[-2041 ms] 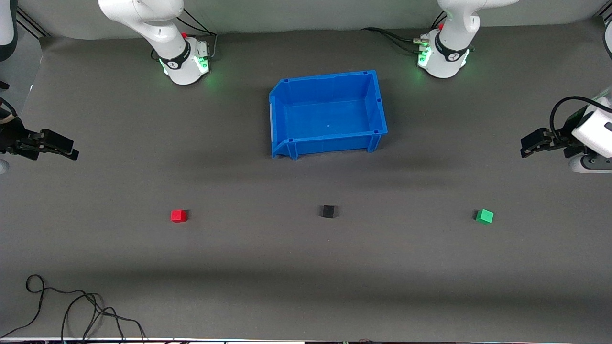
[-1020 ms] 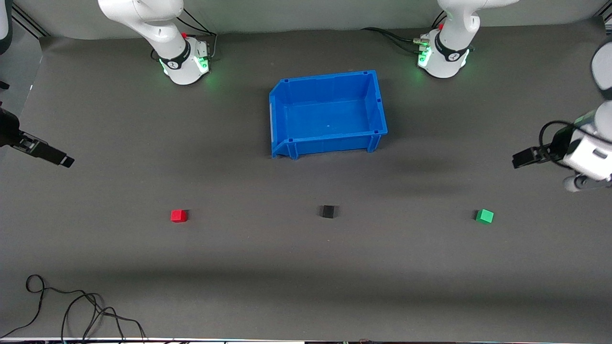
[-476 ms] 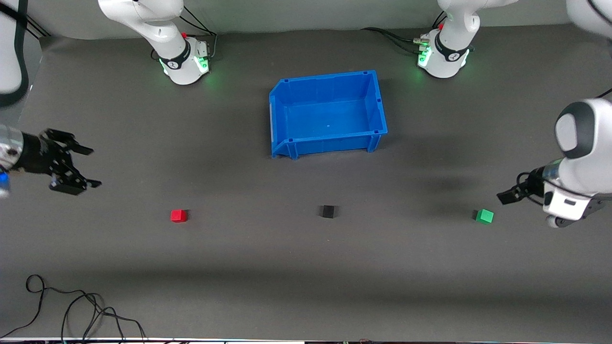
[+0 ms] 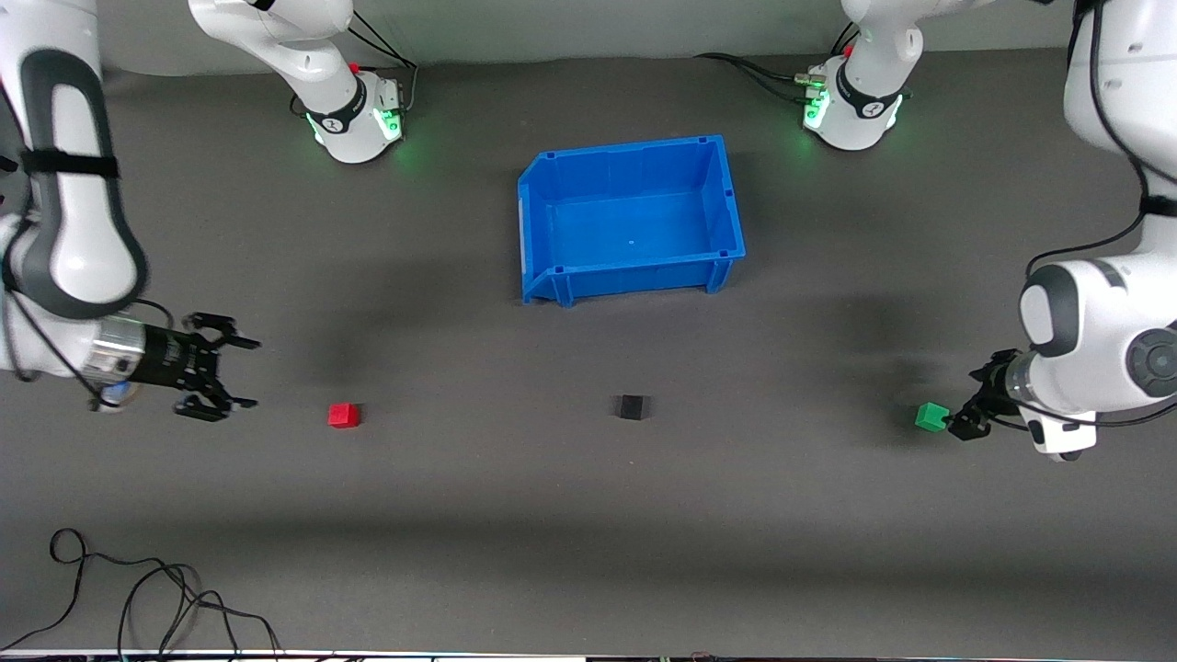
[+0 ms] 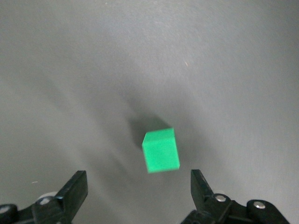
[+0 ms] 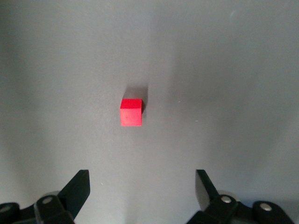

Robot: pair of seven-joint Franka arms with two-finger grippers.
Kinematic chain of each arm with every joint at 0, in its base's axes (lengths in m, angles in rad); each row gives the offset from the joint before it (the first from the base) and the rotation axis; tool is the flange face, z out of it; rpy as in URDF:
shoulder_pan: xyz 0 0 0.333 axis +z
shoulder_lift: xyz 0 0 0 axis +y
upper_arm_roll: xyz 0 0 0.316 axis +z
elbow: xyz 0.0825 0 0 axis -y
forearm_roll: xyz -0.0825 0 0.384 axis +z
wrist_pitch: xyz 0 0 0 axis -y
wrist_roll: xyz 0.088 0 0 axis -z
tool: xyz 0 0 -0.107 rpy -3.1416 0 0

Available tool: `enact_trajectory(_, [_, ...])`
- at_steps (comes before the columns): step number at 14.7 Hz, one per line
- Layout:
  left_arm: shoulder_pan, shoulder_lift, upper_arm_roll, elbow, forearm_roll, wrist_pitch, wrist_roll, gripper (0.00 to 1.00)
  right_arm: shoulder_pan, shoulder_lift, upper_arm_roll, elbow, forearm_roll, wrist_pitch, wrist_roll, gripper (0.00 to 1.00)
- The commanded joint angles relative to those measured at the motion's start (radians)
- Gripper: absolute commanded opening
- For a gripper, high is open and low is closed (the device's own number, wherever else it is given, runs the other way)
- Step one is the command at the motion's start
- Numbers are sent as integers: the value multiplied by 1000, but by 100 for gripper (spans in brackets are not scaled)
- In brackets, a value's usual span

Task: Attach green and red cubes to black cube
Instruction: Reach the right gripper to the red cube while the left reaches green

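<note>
Compared with half a second ago, both arms have swung in and dropped lower toward the row of cubes. The right gripper (image 4: 221, 366) has slid along from the desk's edge and is still well short of the red cube (image 4: 344, 416), at the right arm's end, with its fingers (image 6: 77, 189) spread wide and the cube out ahead of them, not touching. The left gripper (image 4: 967, 425) is still coming down above the green cube (image 4: 931, 417), fingers (image 5: 74, 191) also spread wide, and the left wrist view has the cube (image 5: 161, 150) sitting just ahead of the gap, still not pinched. None of the cubes have budged. The desk (image 4: 588, 552) is covered in a plain dark grey mat, with a loose black cable (image 4: 138, 598) curled at the corner nearest the front camera on the right arm's end, and both arm bases glow green along the edge farthest from the camera. Taking the black cube (image 4: 631, 406) as the landmark: it sits mid-desk, red well apart toward the right arm's end, green well apart toward the left arm's end, all roughly in one line. The blue bin (image 4: 552, 276) is farther from the camera than the black cube and has nothing in it.
</note>
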Motion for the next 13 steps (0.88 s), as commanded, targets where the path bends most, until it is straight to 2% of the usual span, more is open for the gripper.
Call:
enact_trajectory(1, [24,48,-3,55,-68,30,-98,93,27,103,-1,0,122,95,-53,100])
enact_trajectory(4, [27,93,-3,73,-79,48,-99,88,34,190,2,6,211,170,-120,100])
enact_trajectory(6, [27,123,-3,73,-79,87,-99,81,45,224,5,13,240,210,-143,100])
enact_trajectory(8, [25,148,-3,73,-79,127,-99,66,57,245,3,30,254,219,-147,100])
enact_trajectory(9, [24,156,-3,73,-79,133,-96,55,57,259,5,44,254,219,-147,100])
enact_trajectory(11, [28,154,-3,73,-77,125,-82,25,59,278,5,58,256,221,-147,100])
enact_trajectory(12, [28,151,-3,75,-77,121,-82,18,59,285,5,58,256,221,-147,99])
enact_trajectory(13, [27,148,-3,79,-77,116,-85,16,59,290,5,58,256,221,-150,96])
